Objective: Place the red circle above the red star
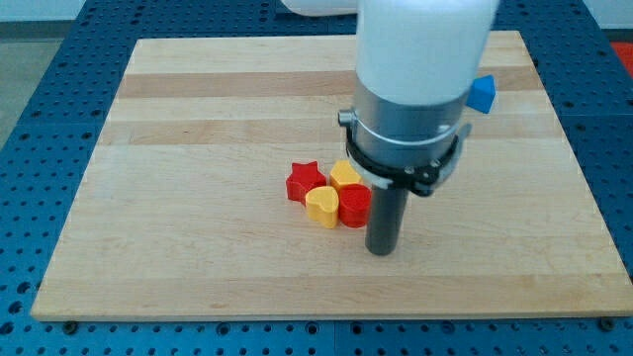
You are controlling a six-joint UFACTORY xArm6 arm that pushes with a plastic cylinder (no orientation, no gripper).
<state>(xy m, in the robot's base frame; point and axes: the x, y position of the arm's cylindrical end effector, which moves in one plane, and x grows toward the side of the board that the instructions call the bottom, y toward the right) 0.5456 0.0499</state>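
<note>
The red circle (pixel 354 206) is sitting low on the wooden surface (pixel 198 148), near the middle of it and a bit toward the view's bottom. My tip (pixel 382 249) is standing just beside the red circle, on the view's right and a little lower; I cannot tell if they are touching. The arm has no hand to open or close, only this dark rod, so it is gripping nothing. A yellow heart (pixel 320 206) is pressing against the red circle on the view's left. Another yellow block (pixel 344 176) is sitting right above the red circle, toward the view's top, and its shape is partly hidden by the arm. The red star (pixel 306 181) is lying to the upper left of the red circle, touching the yellow blocks. A blue block (pixel 482 94) is peeking out far to the upper right of the red circle, near the surface's edge, half hidden behind the big white arm (pixel 420 69).
</note>
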